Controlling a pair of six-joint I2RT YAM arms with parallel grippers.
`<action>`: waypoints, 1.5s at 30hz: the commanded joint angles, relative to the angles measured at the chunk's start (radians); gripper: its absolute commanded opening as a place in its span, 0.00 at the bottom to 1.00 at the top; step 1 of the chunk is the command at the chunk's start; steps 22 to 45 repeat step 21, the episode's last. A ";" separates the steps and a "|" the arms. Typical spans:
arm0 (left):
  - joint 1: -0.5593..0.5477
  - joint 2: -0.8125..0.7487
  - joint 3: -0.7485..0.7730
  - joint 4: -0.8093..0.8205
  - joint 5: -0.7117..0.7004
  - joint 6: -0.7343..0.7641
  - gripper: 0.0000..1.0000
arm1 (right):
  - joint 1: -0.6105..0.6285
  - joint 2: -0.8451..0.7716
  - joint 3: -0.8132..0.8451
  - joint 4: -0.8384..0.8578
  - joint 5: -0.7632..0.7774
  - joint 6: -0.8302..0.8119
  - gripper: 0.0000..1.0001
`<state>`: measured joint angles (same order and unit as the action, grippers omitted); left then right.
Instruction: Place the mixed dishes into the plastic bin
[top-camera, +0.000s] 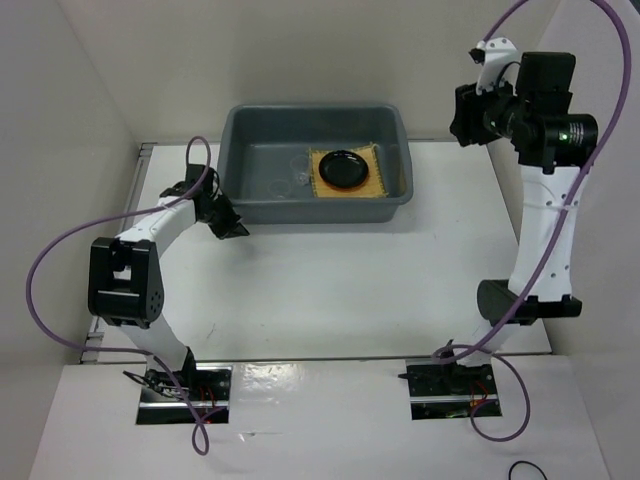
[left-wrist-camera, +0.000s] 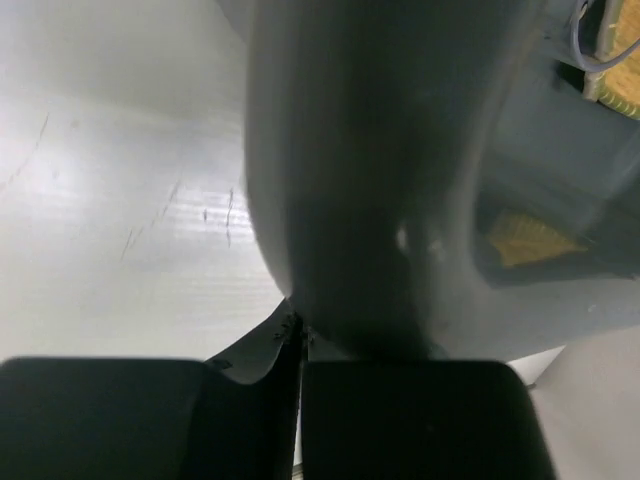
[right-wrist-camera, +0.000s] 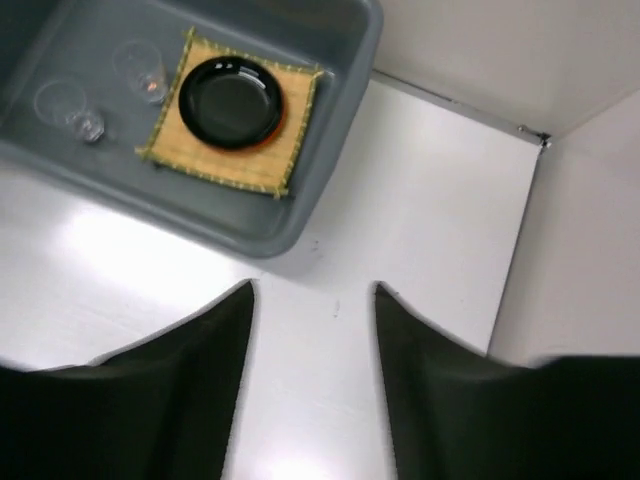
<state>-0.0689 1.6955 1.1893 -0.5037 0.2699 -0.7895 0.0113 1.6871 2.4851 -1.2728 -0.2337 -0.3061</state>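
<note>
The grey-blue plastic bin (top-camera: 236, 125) stands at the back middle of the table. Inside it lies the tan bamboo mat (top-camera: 374, 186) with the black plate (top-camera: 343, 167) on top. An orange rim (right-wrist-camera: 277, 126) of the orange plate shows under the black plate (right-wrist-camera: 230, 100). Two clear glass cups (top-camera: 299, 166) (top-camera: 280, 187) stand in the bin left of the mat (right-wrist-camera: 290, 160). My left gripper (top-camera: 231, 227) is shut and empty, its tips (left-wrist-camera: 299, 328) right at the bin's outer front-left corner (left-wrist-camera: 400, 150). My right gripper (top-camera: 466, 118) is open and empty (right-wrist-camera: 313, 295), held high beyond the bin's right end (right-wrist-camera: 340, 120).
White walls close in the table at the back, left and right. A metal strip (right-wrist-camera: 470, 105) runs along the back edge. Bare white table (top-camera: 340, 290) lies between the bin and the arm bases.
</note>
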 joint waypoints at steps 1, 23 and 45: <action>0.021 0.052 0.055 0.036 0.060 0.052 0.00 | -0.020 -0.125 -0.116 -0.028 -0.050 -0.013 0.61; -0.002 -1.014 -0.137 -0.001 -0.242 0.136 1.00 | -0.100 -0.541 -0.769 0.104 -0.026 -0.030 0.99; -0.002 -1.014 -0.137 -0.001 -0.242 0.136 1.00 | -0.100 -0.541 -0.769 0.104 -0.026 -0.030 0.99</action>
